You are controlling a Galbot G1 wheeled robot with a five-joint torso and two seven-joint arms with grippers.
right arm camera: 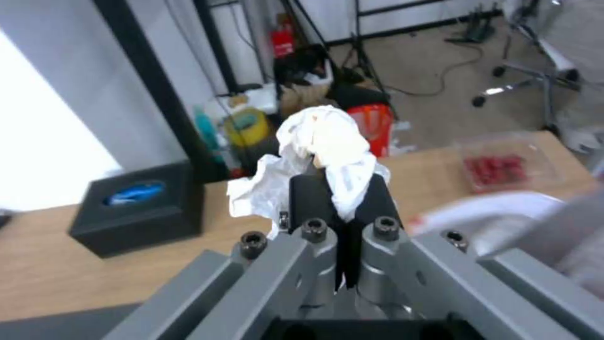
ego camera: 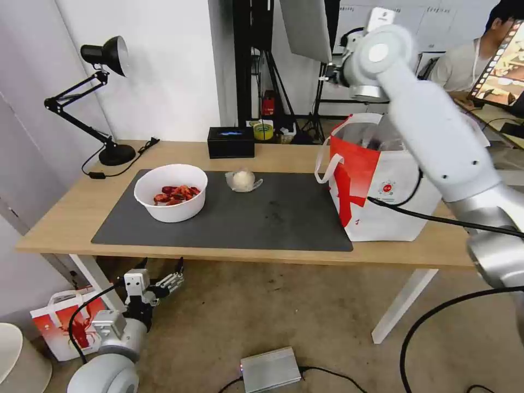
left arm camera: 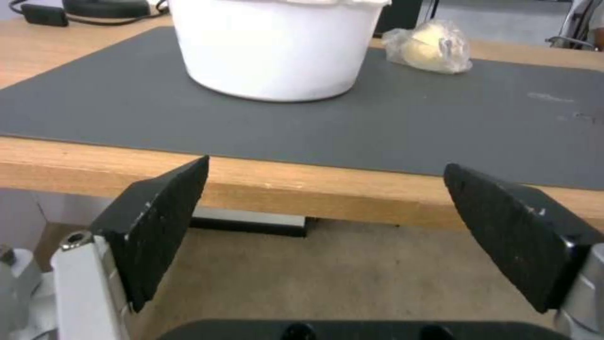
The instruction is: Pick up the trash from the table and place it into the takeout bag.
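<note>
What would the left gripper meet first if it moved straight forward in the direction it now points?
Probably the front edge of the table. The open left gripper is in front of the table at about tabletop height, and in its wrist view that wooden edge lies between its fingers. Beyond it stands the white bowl on the grey mat. Depth is unclear.

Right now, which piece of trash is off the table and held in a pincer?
The crumpled white tissue, pinched in the right pincer. The white bowl of crayfish shells and the clear plastic wad sit on the grey mat.
</note>
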